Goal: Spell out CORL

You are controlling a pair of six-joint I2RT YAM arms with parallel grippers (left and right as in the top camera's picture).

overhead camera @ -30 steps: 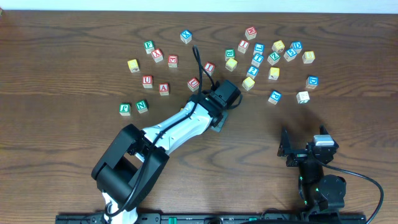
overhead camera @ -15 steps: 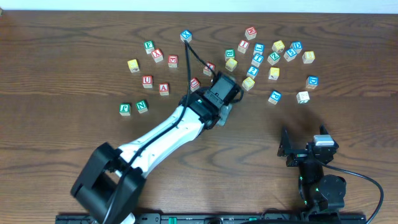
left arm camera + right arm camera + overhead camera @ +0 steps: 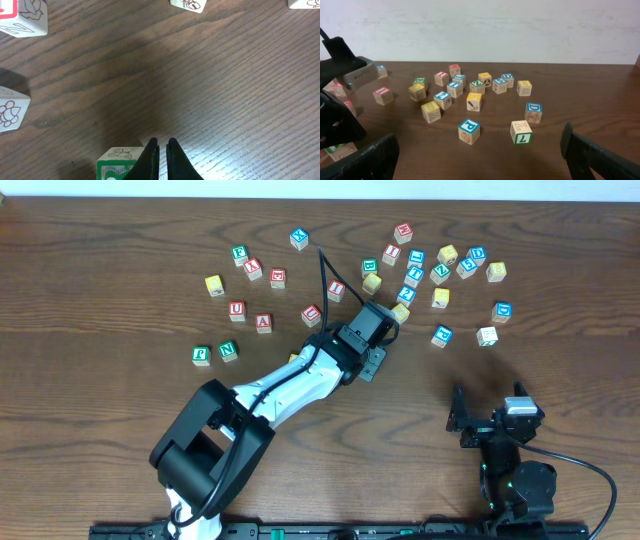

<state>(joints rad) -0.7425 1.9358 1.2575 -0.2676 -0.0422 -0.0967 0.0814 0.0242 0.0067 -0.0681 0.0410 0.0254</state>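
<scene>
Step in hand: the first one, as it is judged. No row of letters is seen laid out on the table (image 3: pixel 110 420), so the C is probably only being sought.
Left gripper (image 3: pixel 161 142): the two fingers are drawn together with only a thin slit between them, and nothing is held. The tips are set low over bare wood.
Green block (image 3: pixel 119 161): it lies just beside the left gripper, at the outer flank of one finger and not between the fingers. Whether it is touched cannot be told. Its letter is cut off by the picture edge.
Loose blocks (image 3: pixel 441 298): they are scattered beyond the left gripper and to both sides of it, none in line.
Letters C, O, R, L: they are too small to be read with certainty. A red block (image 3: pixel 311 314) near the left gripper, close by the arm, may bear the C; this is only a guess.
Right gripper (image 3: pixel 488 412): it is well apart from the left gripper, towards the robot's side of the table. Its fingers are spread wide and are empty.
Next move: the wanted block must first be identified. The fingers must then be opened, placed on either side of that block and closed on it. The green block beside the left gripper should not be pushed.
</scene>
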